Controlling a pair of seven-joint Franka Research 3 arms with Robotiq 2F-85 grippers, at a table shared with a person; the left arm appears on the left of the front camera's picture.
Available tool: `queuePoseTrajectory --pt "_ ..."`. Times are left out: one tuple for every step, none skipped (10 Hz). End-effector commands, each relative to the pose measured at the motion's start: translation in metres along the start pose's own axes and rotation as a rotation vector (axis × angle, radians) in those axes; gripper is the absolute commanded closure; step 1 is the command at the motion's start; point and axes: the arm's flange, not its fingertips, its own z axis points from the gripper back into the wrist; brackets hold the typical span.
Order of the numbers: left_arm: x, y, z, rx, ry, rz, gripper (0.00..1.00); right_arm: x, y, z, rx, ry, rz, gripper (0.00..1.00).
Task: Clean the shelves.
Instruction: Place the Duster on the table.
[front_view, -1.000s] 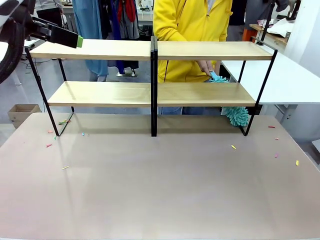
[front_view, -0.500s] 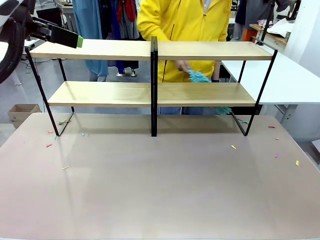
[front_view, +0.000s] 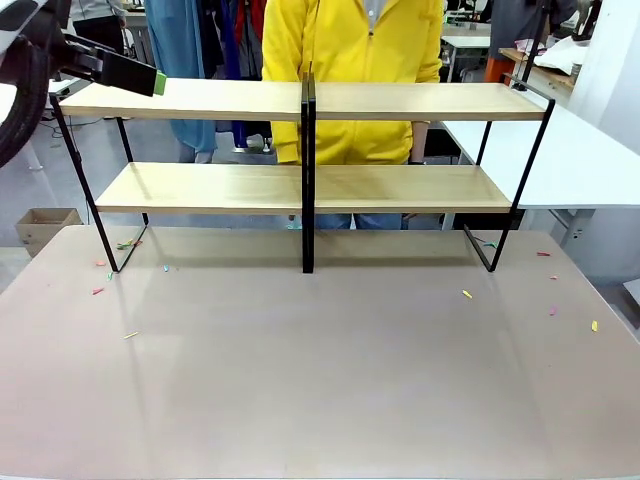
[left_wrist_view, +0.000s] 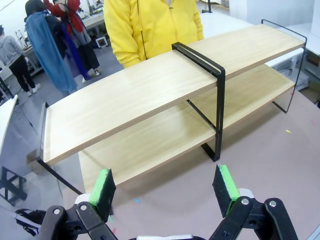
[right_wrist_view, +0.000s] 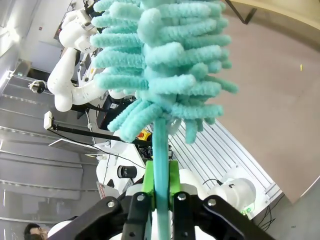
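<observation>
shelves (front_view: 300, 140): two-tier wooden rack on a black frame, standing at the far half of the table (front_view: 320, 380), central black post in the middle; both boards bare in the front view
left claw (left_wrist_view: 165, 187): fingers spread wide, green pads apart, nothing between them; hovers at the left end of the rack, near the top board's corner, looking down its length
left claw, front view (front_view: 135, 75): up at the top-left, level with the upper board, green pad tip just at the board's left end
right claw (right_wrist_view: 160, 187): clamped tight on the thin teal handle of a duster (right_wrist_view: 162, 55); green pads press on both sides of the stick
duster: fluffy teal head sticks out past the fingers, with the table surface behind it at the right
person (front_view: 350, 75): yellow jacket, stands behind the rack at the far side, about centre; hands can't be made out
table: small coloured scraps (front_view: 466, 294) scattered near both ends of the rack and along the right edge
side table (front_view: 570, 160): white, to the right of the rack
</observation>
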Motion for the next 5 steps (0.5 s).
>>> queuePoseTrajectory --pt "-0.0014 0.0004 0.0002 0.005 -0.001 0.001 0.0 -0.0018 0.0016 0.0009 0.008 0.003 -0.005 0.88" --pt "-0.0014 0.0004 0.0002 0.005 -0.001 0.001 0.0 -0.0018 0.0016 0.0009 0.008 0.003 -0.005 0.88" --pt "-0.0014 0.0004 0.0002 0.005 -0.001 0.001 0.0 -0.0018 0.0016 0.0009 0.008 0.003 -0.005 0.88" --pt "-0.0014 0.0004 0.0002 0.005 -0.001 0.001 0.0 -0.0018 0.0016 0.0009 0.008 0.003 -0.005 0.88" --pt "-0.0014 0.0004 0.0002 0.005 -0.001 0.001 0.0 -0.0018 0.0016 0.0009 0.008 0.003 -0.005 0.88"
